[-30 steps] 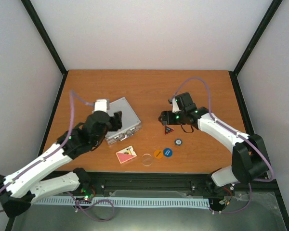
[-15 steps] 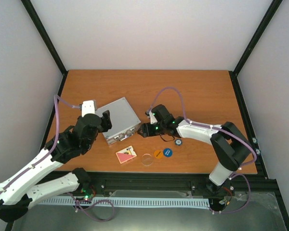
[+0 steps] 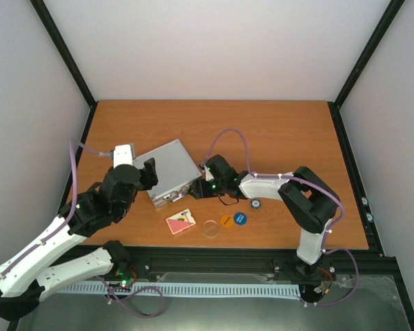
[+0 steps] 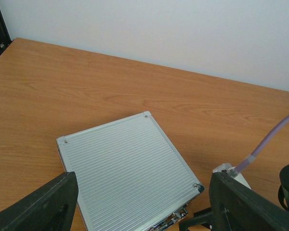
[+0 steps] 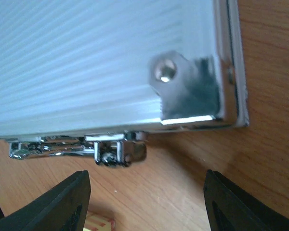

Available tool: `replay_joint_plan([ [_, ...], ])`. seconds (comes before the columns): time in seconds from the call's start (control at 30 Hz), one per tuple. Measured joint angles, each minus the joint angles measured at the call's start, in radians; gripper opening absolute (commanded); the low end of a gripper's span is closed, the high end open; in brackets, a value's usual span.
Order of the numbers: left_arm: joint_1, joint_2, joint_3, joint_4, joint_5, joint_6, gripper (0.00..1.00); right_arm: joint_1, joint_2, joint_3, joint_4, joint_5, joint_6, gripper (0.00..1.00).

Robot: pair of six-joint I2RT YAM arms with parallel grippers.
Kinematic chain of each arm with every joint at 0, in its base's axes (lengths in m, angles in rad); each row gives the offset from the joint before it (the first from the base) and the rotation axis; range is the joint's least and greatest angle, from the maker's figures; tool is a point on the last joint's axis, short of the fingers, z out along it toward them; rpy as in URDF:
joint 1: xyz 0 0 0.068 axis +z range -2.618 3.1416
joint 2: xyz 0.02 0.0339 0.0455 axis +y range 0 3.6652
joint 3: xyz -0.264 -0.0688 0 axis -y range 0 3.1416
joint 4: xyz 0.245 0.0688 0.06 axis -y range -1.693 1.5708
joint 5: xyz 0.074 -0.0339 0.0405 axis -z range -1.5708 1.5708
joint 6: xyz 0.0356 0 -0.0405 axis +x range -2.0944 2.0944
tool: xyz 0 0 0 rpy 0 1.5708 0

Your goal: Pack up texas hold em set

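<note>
The silver aluminium case (image 3: 170, 169) lies closed on the table, its latches (image 5: 111, 151) facing the front. It also shows in the left wrist view (image 4: 125, 168) and in the right wrist view (image 5: 101, 57). My left gripper (image 3: 150, 178) is open at the case's left edge, its fingers spread over the lid (image 4: 144, 178). My right gripper (image 3: 196, 187) is open and empty, low at the case's front right corner (image 5: 145, 180). In front lie the pink card deck (image 3: 180, 221), the clear disc (image 3: 210, 228), the orange disc (image 3: 225, 221), the blue disc (image 3: 240, 218) and a blue-white chip (image 3: 254, 204). The red-black triangle is hidden.
The wooden table (image 3: 283, 131) is ringed by black frame posts and white walls. The right arm (image 3: 276, 181) stretches low across the middle, just behind the discs. A corner of the card deck (image 5: 98, 225) shows below the right gripper.
My right gripper has swept left from the table's middle to the case's front right corner. My left gripper has drawn back left, off the lid to the case's left edge.
</note>
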Motion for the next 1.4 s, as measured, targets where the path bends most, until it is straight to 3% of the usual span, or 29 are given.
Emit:
replay_joint_plan([
  [0.27,0.000,0.016,0.000,0.000,0.001,0.005,0.77,0.006,0.053,0.063,0.008,-0.011,-0.007,0.57],
  [0.4,0.000,0.020,-0.001,0.000,0.002,0.006,0.77,0.009,0.071,0.071,0.007,-0.014,-0.010,0.38],
  [0.63,0.000,0.016,-0.008,-0.001,0.002,0.006,0.77,0.014,0.076,0.087,-0.002,-0.013,-0.011,0.29],
  [0.83,0.000,0.011,-0.010,-0.001,0.002,0.006,0.77,0.017,0.074,0.089,-0.007,-0.002,-0.031,0.06],
  [1.1,0.000,-0.001,-0.011,-0.010,0.002,0.006,0.77,0.018,0.057,0.095,-0.036,0.031,-0.046,0.03],
  [1.4,0.000,-0.023,-0.013,-0.021,0.002,0.005,0.77,0.021,-0.004,0.136,-0.208,0.074,-0.090,0.04],
])
